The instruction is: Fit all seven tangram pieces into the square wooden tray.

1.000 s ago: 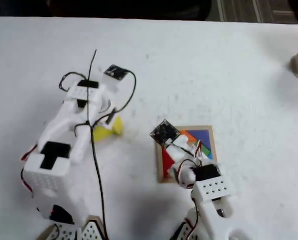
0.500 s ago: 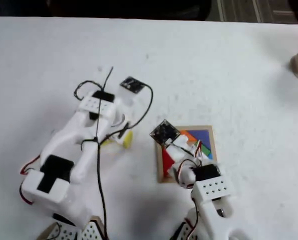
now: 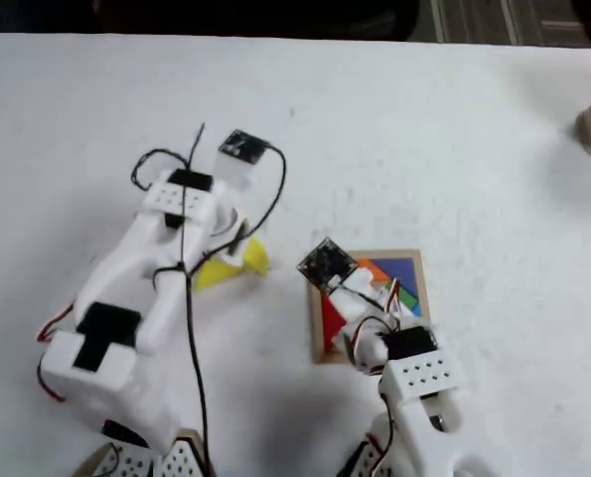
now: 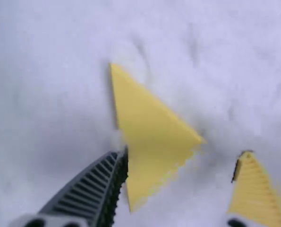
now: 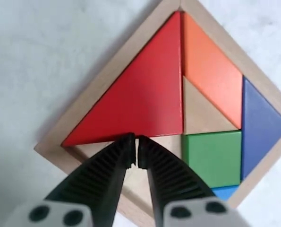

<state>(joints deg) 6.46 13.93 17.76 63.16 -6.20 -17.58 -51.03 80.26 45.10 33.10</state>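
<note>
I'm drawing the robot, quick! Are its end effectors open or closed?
Left end effector: open around the yellow triangle.
Right end effector: closed, holding nothing.

The loose triangle [image 3: 230,268] lies on the table [image 3: 424,129], left of the tray [image 3: 394,254], between the fingers of my left claw [image 4: 183,158]. My right claw [image 5: 136,142] hangs over the tray's left side, with six pieces [image 5: 149,90] in the tray.

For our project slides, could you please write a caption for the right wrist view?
Right gripper, jaws shut, over the wooden tray at its empty slot beside the red triangle.
</note>
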